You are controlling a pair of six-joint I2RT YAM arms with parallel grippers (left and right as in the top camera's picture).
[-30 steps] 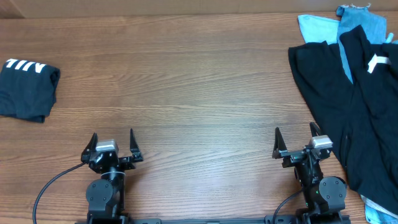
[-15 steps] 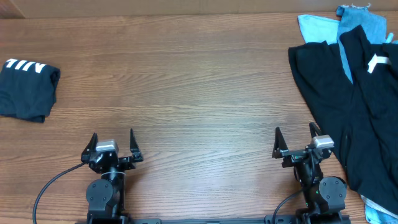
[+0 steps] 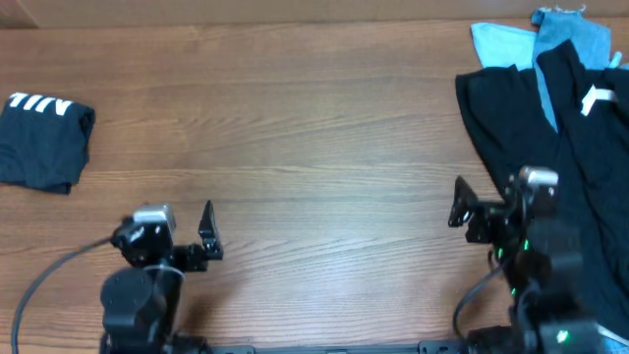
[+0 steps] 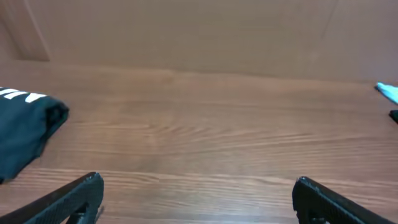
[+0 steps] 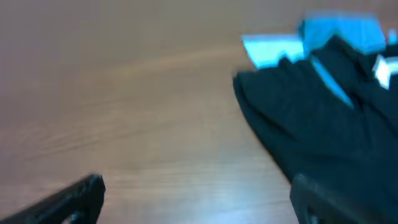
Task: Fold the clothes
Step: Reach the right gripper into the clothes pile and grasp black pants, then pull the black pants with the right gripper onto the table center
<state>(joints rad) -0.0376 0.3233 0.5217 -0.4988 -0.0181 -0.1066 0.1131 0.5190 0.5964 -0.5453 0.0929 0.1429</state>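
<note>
A heap of clothes lies at the right: black tees (image 3: 565,147) spread over a light-blue piece (image 3: 499,41) and a denim-blue piece (image 3: 575,34). A folded black tee with white print (image 3: 44,143) lies at the far left. My right gripper (image 3: 486,205) is open and empty, at the left edge of the black heap. The right wrist view shows the black fabric (image 5: 323,112) and the light-blue piece (image 5: 273,50) ahead of its open jaws (image 5: 196,190). My left gripper (image 3: 175,234) is open and empty over bare wood. The folded tee (image 4: 25,130) is to the left of its jaws (image 4: 196,190).
The wooden table (image 3: 295,128) stretches between the folded tee and the heap. A black cable (image 3: 44,285) loops off the left arm near the front edge. The table's far edge meets a brown wall (image 4: 186,31).
Both arms have risen from their rest poses. The right gripper has moved away from the front edge and right, toward the black heap. The left one has moved mostly upward.
</note>
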